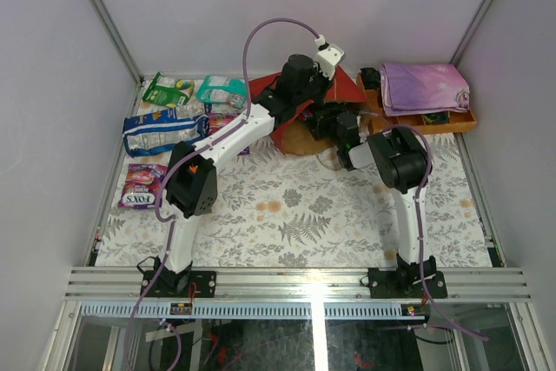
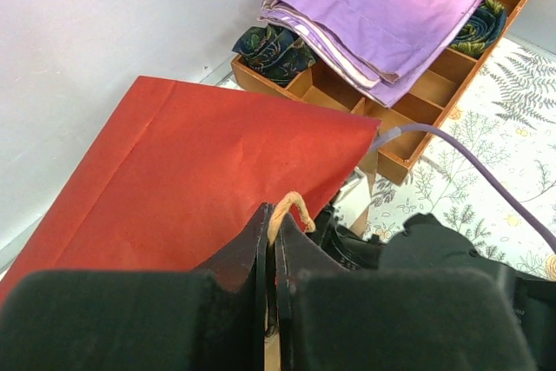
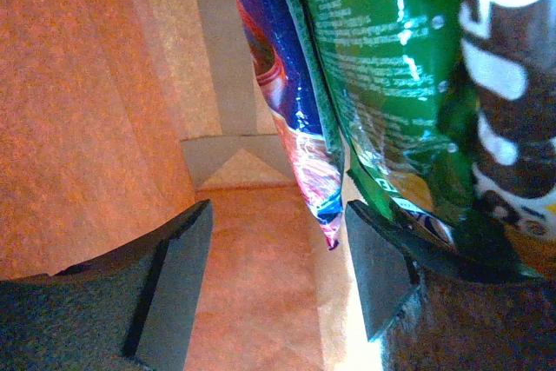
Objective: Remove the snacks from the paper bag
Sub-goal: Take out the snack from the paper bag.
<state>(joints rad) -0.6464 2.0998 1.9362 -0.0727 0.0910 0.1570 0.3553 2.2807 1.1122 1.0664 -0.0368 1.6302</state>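
Observation:
The red paper bag lies at the back centre, its brown mouth facing front. My left gripper is shut on its string handle and holds the red side up. My right gripper reaches into the mouth; it is open inside the kraft interior. A blue-purple packet, a green packet and a dark brown one hang by its right finger, not gripped. Snacks lie at the left: green, teal, blue-white, Fox's.
A brown wooden tray with a folded purple cloth stands at the back right, close to the bag. Walls close in the back and both sides. The table carries a fern-print cover.

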